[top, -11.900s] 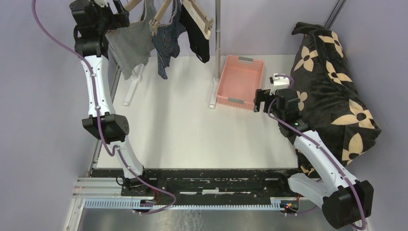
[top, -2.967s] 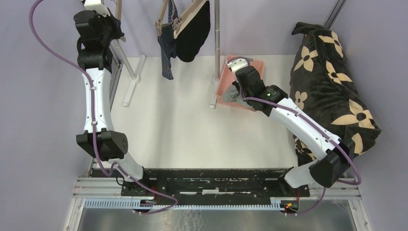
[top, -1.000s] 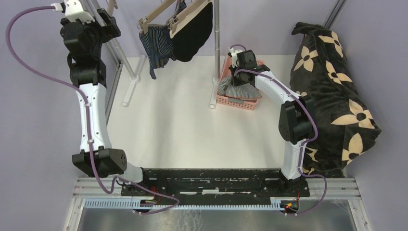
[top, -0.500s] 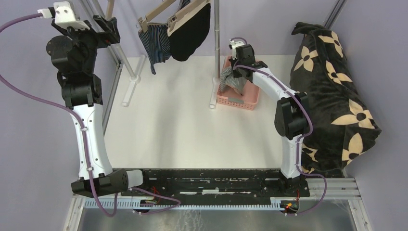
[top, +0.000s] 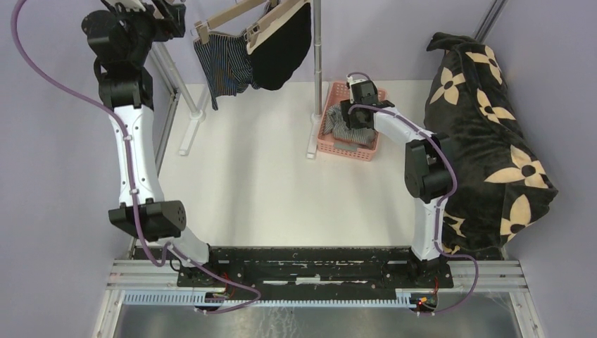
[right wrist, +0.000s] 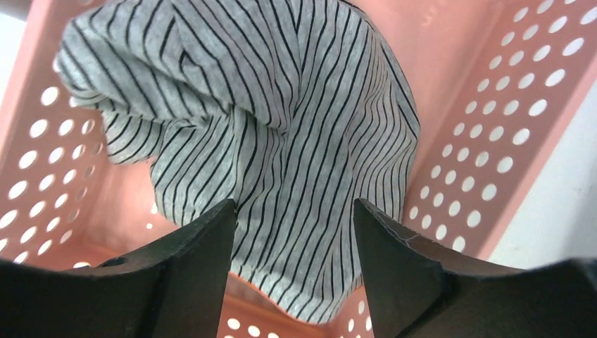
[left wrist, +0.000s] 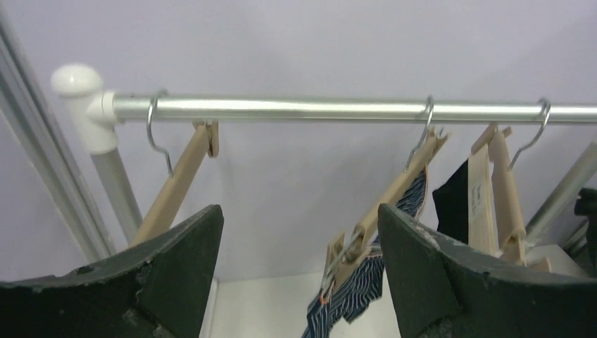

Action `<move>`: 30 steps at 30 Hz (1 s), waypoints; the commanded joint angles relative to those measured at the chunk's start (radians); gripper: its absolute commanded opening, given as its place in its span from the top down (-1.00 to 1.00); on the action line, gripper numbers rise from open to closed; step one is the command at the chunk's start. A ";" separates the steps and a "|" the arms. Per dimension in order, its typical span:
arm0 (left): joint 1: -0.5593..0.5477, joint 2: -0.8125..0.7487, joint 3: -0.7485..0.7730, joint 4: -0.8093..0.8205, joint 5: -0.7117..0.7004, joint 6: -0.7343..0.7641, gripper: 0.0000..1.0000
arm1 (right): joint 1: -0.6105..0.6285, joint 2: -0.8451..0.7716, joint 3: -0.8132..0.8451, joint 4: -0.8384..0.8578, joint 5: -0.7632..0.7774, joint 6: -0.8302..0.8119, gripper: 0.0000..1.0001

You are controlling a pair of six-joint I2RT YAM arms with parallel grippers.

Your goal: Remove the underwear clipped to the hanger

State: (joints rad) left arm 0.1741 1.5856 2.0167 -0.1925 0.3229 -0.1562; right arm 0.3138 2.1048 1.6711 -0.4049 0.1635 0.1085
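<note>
The flower-print blanket [top: 486, 127] is heaped at the right edge of the white table [top: 267, 183]. A metal rail [left wrist: 281, 109] crosses the back and carries 3 wooden hangers. The pink basket [right wrist: 493, 120] stands by the rail's right post, with the grey striped brief [right wrist: 281, 141] crumpled inside it. The navy striped brief [top: 224, 65] and the black brief [top: 281, 53] hang side by side, each clipped to a hanger. The leftmost hanger [left wrist: 176, 186] is bare. The right gripper [right wrist: 294, 211] sits just above the grey brief, fingers apart. The left gripper [left wrist: 297, 232] is raised below the rail, fingers spread wide and holding nothing.
</note>
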 commanded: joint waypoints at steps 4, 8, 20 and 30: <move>-0.010 0.256 0.529 -0.231 0.078 -0.086 -0.67 | 0.005 -0.172 -0.026 0.014 -0.006 0.023 -0.40; -0.022 0.308 0.532 -0.210 0.149 -0.113 -0.60 | 0.007 -0.237 -0.056 0.014 -0.025 0.019 -0.39; -0.099 0.385 0.508 -0.280 0.211 0.074 -0.63 | 0.022 -0.408 -0.145 0.028 -0.022 -0.042 -0.39; -0.120 0.415 0.527 -0.231 0.182 0.108 -0.56 | 0.036 -0.427 -0.173 0.034 -0.008 -0.064 -0.39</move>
State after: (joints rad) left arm 0.0643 2.0022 2.5103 -0.4831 0.5076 -0.1093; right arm 0.3405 1.7210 1.5047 -0.4110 0.1429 0.0597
